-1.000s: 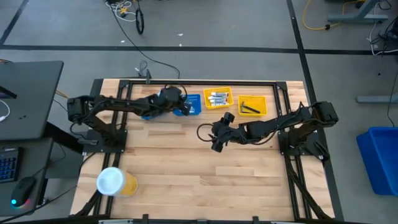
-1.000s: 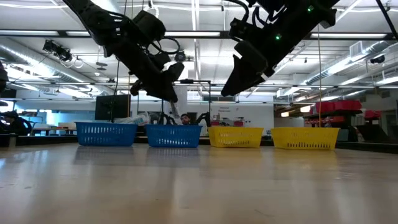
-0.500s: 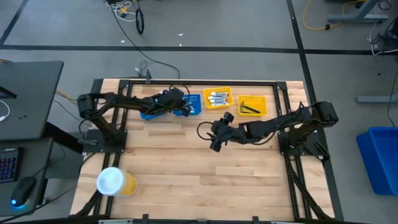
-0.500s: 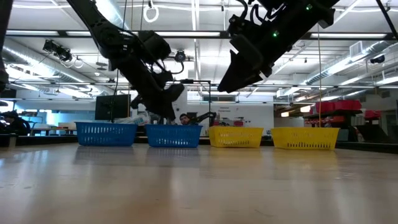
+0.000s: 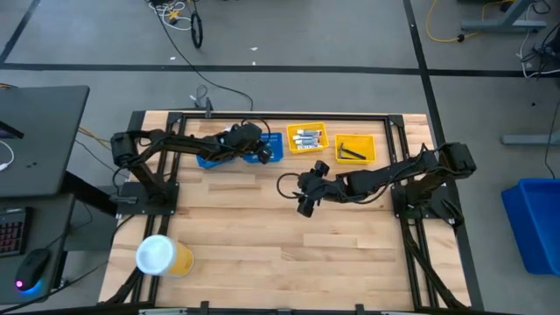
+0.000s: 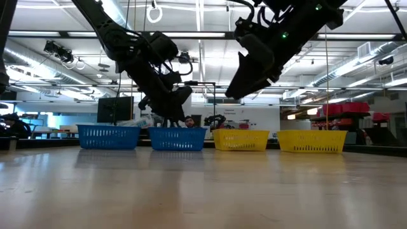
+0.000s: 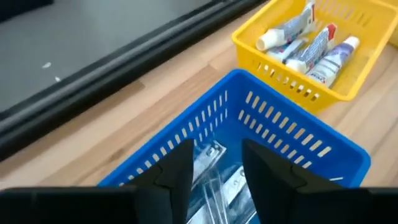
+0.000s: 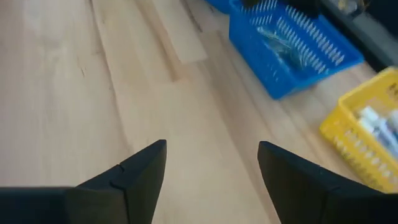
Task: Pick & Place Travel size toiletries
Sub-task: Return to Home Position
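Note:
My left gripper (image 7: pixel 216 168) stands open just above the right-hand blue tray (image 5: pixel 273 145), its fingers on either side of silvery packets (image 7: pixel 208 155) that lie on the tray's floor. Nothing is between them. Next to it, a yellow tray (image 7: pixel 292 90) holds white toothpaste tubes (image 7: pixel 311 50). A second yellow tray (image 5: pixel 354 149) holds dark-handled razors (image 5: pixel 350 154). My right gripper (image 5: pixel 303 207) hangs open over bare wood near the table's middle, holding nothing.
A second blue tray (image 5: pixel 208 160) lies partly under my left arm. All the trays stand in a row along the far edge. A yellow tub with a white lid (image 5: pixel 162 255) stands at the near left corner. Bare wood (image 8: pixel 93 93) spreads below my right gripper.
My left gripper has sunk and moved a little toward the table's right edge, closer over the right-hand blue tray.

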